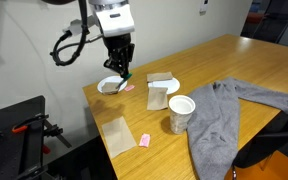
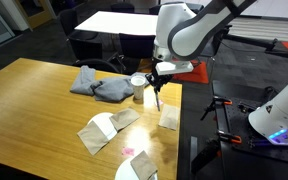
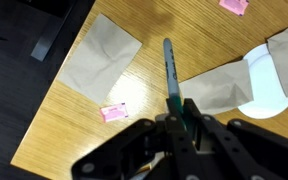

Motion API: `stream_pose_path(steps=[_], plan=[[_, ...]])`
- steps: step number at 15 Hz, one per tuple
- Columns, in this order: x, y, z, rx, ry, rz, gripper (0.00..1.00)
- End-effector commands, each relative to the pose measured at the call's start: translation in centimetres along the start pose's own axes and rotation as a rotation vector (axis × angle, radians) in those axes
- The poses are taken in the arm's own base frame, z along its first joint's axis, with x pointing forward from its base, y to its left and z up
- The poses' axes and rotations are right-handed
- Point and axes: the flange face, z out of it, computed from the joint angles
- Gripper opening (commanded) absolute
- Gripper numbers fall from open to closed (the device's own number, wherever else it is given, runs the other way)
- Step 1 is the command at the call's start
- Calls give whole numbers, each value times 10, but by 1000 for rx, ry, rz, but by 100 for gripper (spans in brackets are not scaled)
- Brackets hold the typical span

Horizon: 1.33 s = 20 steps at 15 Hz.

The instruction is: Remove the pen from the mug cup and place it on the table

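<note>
One slim teal pen is clenched between the fingers of the pincer, out of the mug cup and well apart from it. In the wrist view the pen runs up from the dark fingers, over the light wooden bench. Its free end lies near the edge of a brown paper napkin. That end does not touch the wood.

In an exterior view the pincer hangs over the bench near the corner farthest from the cup, and a short green stretch of the pen shows below its fingers. A shallow white bowl sits just beside that spot, with a small pink block next to it. Between this bowl and the cup lies a second white bowl with a brown napkin draped partly over it.

The cup stands upright, close to the bench's near edge. A crumpled grey cloth lies right against it on the side away from the pincer. Near the same edge, on the cup's other side, are another napkin and a second pink block.

In an exterior view from the opposite end, the cup stands between the grey cloth and the pincer.
</note>
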Motion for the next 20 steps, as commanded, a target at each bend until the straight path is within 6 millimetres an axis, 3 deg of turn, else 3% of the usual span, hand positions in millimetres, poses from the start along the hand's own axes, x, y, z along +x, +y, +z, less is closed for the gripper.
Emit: stream_pose_path(steps=[1, 10, 18, 19, 20], plan=[[12, -7, 27, -18, -64, -45, 3], [40, -20, 92, 49, -129, -63, 3], [52, -25, 140, 23, -99, -45, 3], [52, -25, 144, 18, -98, -45, 13], [53, -25, 146, 12, -91, -49, 39]])
